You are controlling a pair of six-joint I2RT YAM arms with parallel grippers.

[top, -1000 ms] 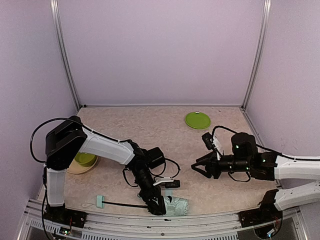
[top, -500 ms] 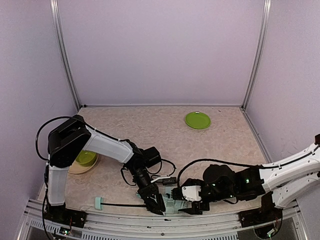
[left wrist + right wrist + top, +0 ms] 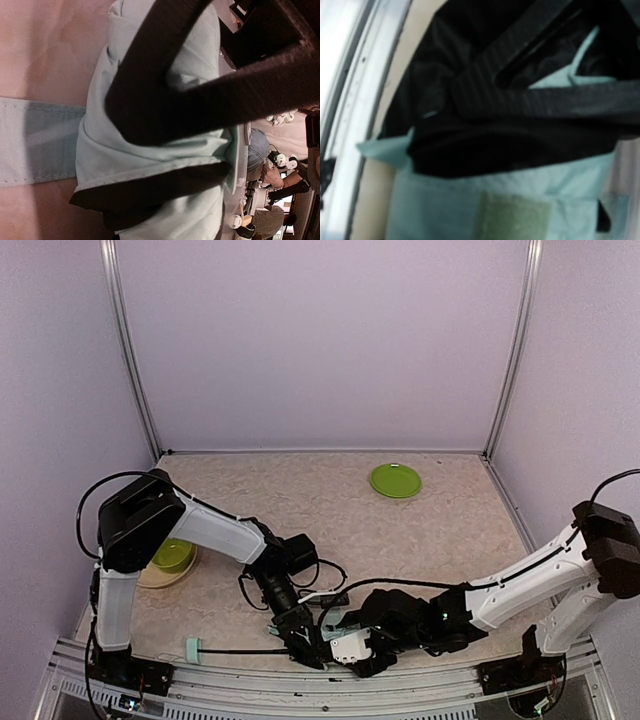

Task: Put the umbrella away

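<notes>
From above, the umbrella (image 3: 328,623) lies along the near edge of the table (image 3: 330,530), at about 6 o'clock. Its small mint handle (image 3: 193,648) points toward 9 o'clock, and the thin black shaft (image 3: 245,650) runs from it to the bunched canopy. Both grippers meet over that bunch, the left gripper (image 3: 305,648) on its 9 o'clock side and the right gripper (image 3: 352,650) on its 3 o'clock side. The green plate (image 3: 396,480) sits well apart at 1 o'clock and the bowl (image 3: 170,556) at 9 o'clock. In the left wrist view, the left gripper (image 3: 117,112) has its dark fingers drawn narrow across a fold of pale mint fabric (image 3: 150,165), pinching it, and a flat closure strap (image 3: 35,140) trails off toward 9 o'clock on the table. In the right wrist view, the right gripper (image 3: 457,92) hangs just over the black lining (image 3: 470,145) and mint cloth, with a fuzzy fastener patch (image 3: 512,215) at 6 o'clock. The picture is blurred, but its jaws stand wide apart and have not yet bitten. The step in hand looks to be gathering the loose canopy into a tight roll. Next, the right gripper likely needs a firm hold on the fabric, while the left lets go of the bundle.
</notes>
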